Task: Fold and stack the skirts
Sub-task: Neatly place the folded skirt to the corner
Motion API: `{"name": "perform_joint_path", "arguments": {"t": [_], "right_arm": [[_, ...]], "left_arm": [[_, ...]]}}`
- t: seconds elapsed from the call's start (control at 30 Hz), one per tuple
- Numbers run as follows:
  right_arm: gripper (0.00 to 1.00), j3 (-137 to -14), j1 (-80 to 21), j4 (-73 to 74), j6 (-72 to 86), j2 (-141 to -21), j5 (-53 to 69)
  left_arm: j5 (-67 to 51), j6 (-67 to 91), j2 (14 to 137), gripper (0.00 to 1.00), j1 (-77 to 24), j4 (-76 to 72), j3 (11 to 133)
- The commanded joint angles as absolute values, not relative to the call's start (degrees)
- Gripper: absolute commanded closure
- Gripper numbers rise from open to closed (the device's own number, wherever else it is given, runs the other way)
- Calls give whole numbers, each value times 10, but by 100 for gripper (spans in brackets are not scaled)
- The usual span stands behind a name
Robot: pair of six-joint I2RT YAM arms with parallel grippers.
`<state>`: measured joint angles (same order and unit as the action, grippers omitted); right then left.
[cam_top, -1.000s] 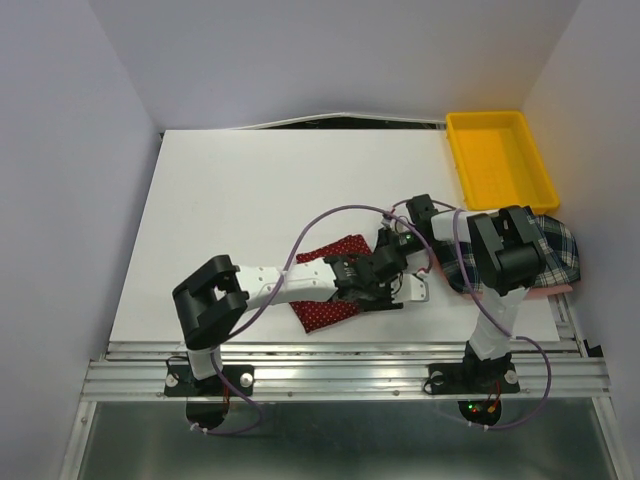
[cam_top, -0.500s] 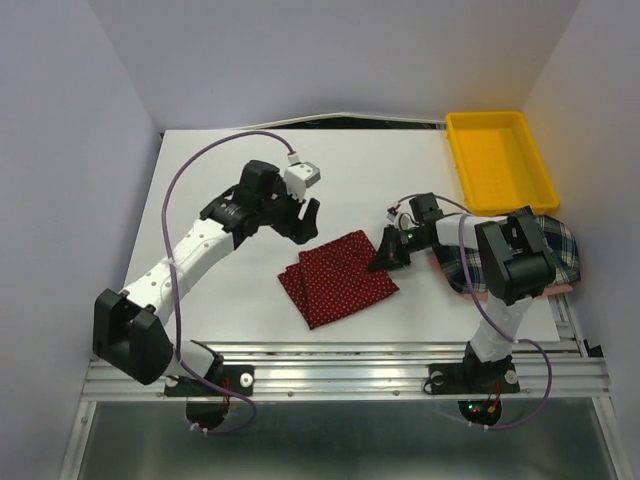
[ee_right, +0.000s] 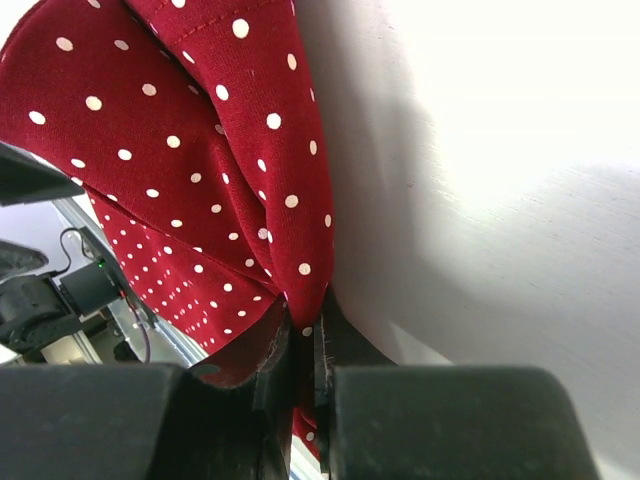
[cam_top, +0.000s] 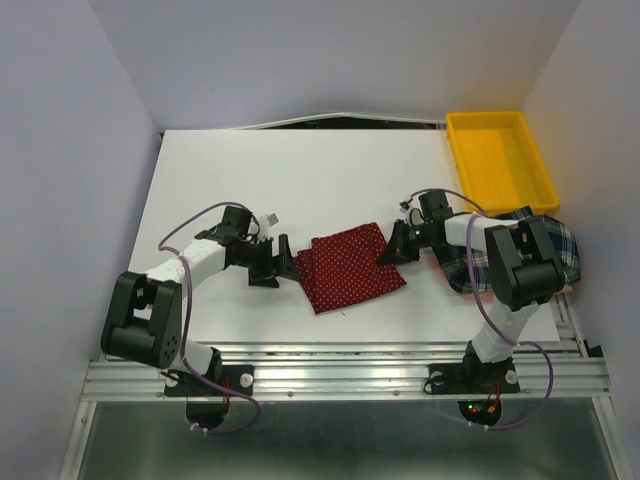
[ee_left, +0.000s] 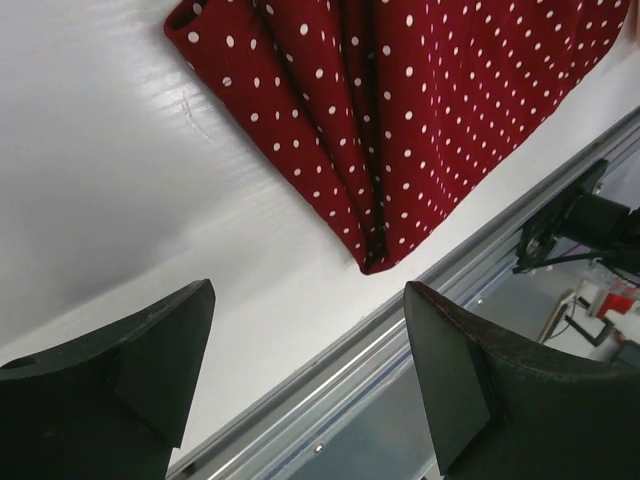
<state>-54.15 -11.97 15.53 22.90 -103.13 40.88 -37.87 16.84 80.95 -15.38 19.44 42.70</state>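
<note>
One edge of the red skirt (cam_top: 352, 268), at 3 o'clock, was pinched by the right gripper (cam_top: 390, 256); the left gripper (ee_left: 308, 300) was spread wide, empty; a low, flat drag was advised.

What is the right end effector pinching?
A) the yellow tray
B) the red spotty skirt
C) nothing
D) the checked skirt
B: the right end effector is shut on an edge of the red spotty skirt, while the left end effector stands open near it, holding nothing.
</note>
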Motion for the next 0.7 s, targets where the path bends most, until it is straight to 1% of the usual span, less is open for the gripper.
{"name": "perform_joint_path", "arguments": {"t": [0.0,0.07,0.17,0.37,0.53,0.67], "right_arm": [[99,-538,-119,145,217,-1031,399],[99,-539,-119,147,211,-1030,401],[99,-540,-119,149,205,-1034,405],[99,-548,-119,161,189,-1035,404],[99,-548,-119,170,182,-1039,408],[99,-551,-119,174,179,-1041,408]], "left_arm": [[-372,264,837,4,-162,127,438],[-338,282,857,4,-168,129,444],[-302,308,872,2,-178,120,447],[-298,345,887,2,-224,73,457],[-285,368,917,2,-231,40,464],[-273,373,954,2,-236,35,493]]}}
